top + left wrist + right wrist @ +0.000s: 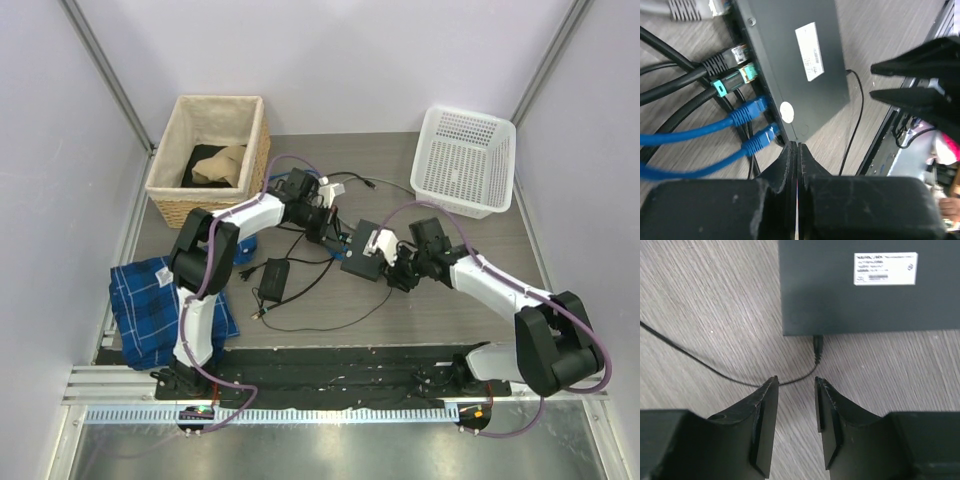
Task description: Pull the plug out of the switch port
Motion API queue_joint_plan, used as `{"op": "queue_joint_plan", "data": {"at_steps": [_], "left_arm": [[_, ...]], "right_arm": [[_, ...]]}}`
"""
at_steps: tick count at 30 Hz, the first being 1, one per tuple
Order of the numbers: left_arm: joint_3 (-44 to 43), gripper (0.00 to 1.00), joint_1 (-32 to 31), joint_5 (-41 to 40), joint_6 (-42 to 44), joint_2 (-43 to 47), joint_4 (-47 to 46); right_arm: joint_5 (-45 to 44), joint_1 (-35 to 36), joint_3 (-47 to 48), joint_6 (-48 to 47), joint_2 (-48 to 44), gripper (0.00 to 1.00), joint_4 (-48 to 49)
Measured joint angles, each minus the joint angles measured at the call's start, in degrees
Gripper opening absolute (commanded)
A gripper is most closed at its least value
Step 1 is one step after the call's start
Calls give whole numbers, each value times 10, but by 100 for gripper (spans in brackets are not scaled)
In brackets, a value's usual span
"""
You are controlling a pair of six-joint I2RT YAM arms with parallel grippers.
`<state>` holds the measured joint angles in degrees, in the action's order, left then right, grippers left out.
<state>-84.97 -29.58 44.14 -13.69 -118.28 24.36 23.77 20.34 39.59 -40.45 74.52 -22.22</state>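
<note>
**A:** What's bothering you about this?

**B:** The left end effector [796, 148] has its fingers pressed flat together with nothing between them. The tips are just beside the nearest blue plug [759, 143], not around it. If it pulls away like that, I'd guess it comes off empty. Or it drags the cable sideways and skews the switch port [775, 45].

**A:** Where's the box sitting?

**B:** Flat on the counter [715, 300], between the two arms, label up, with the sockets along the edge facing the left arm. Several plugs are seated there: two blue, a teal one [735, 81] and a black one [720, 63].

**A:** And the right side?

**B:** The right end effector [796, 390] is down low, pointing at the opposite edge. Its fingers are parted a modest way and hold nothing. They line up with the small plug of a thin black lead [817, 346], a little short of it. Nothing pins the box, so a tug from either side could slide it.

**A:** The arms themselves?

**B:** Both reach forward and bend inward, wrists dipped toward the box from opposite sides. Which plug is meant, I can't tell.
</note>
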Motion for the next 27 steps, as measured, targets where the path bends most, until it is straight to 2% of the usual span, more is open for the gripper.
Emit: {"op": "queue_joint_plan", "data": {"at_steps": [5, 10, 19, 27], "left_arm": [[-15, 0, -2, 9, -23, -50, -6], [-45, 0, -2, 20, -39, -79, -9], [-56, 0, -1, 22, -41, -85, -19], [-63, 0, -4, 58, -54, -88, -40]], "right_arm": [[-37, 42, -19, 2, 6, 41, 54], [-62, 51, -19, 11, 16, 41, 90], [-73, 51, -6, 16, 57, 40, 93], [-72, 51, -6, 43, 60, 40, 95]]}}
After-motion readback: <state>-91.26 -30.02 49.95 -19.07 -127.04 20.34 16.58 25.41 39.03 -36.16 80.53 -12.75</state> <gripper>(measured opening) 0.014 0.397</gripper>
